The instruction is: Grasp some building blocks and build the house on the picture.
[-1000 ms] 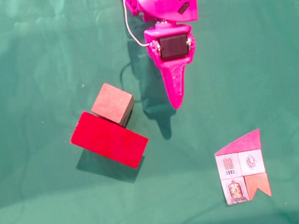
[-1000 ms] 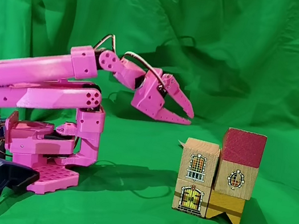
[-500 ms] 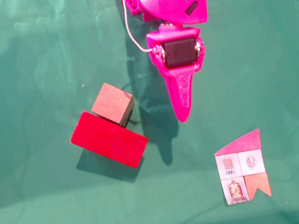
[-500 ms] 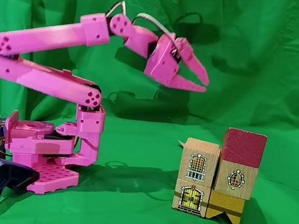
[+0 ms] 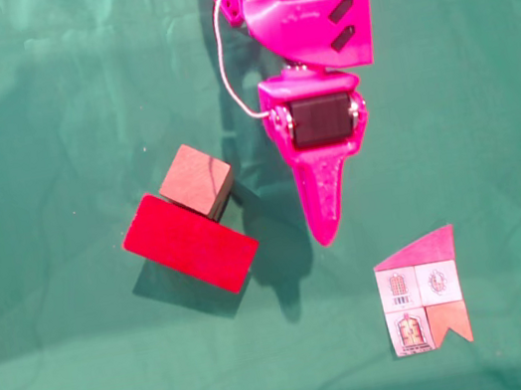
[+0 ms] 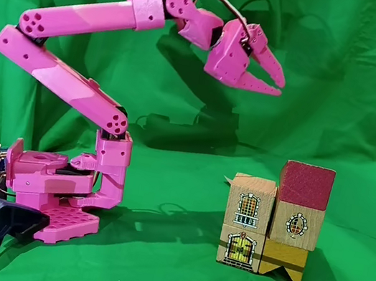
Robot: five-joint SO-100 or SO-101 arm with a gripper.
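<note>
Up goes your arm (image 6: 79,56) since a second ago, and the gripper (image 6: 279,84) now hangs high above the green cloth (image 6: 166,180) in a fixed view, when it was sitting lower and folded in before. Look at the fingers (image 6: 271,62): a narrow wedge of gap between them, parted a little, nothing held and nothing touched. From above in a fixed view, the gripper (image 5: 325,236) points down the frame, its tip between the blocks and the picture (image 5: 422,293), with its shadow on the cloth beneath. Your upper link climbs up and left from the base (image 6: 55,193), then the forearm reaches right, and the wrist tips the gripper slightly downward. Both blocks sit where they were: the long red block (image 5: 190,243) lies diagonally, and the brown cube (image 5: 195,180) touches its upper edge. Over in a fixed view, a small painted house of wooden blocks (image 6: 276,220) stands on the cloth, well below the gripper.
</note>
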